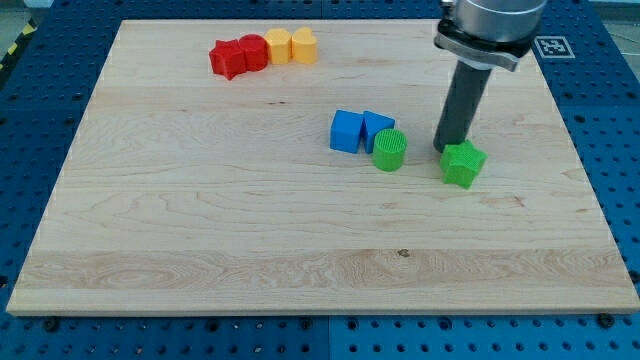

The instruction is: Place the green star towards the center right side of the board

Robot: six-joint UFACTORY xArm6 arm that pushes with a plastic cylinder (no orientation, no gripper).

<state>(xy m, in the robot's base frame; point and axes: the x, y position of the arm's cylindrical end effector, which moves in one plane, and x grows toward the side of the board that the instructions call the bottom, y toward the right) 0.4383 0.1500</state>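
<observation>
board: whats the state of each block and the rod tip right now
green star: flat on the board, centre right, touching my tip
my tip: down at the board, against the star's upper left edge
green cylinder: upright, touching the blue pair
two blue blocks: side by side, touching, mid board
two red blocks: touching, at the view's top
two yellow blocks: touching, right of the red ones

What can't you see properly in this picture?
- Camera view: my tip touches or just misses the green star-shaped block; too close to tell.
- The arm's upper part is cut off by the view's top edge.
- The red blocks and yellow blocks are too small to make out shapes.
</observation>
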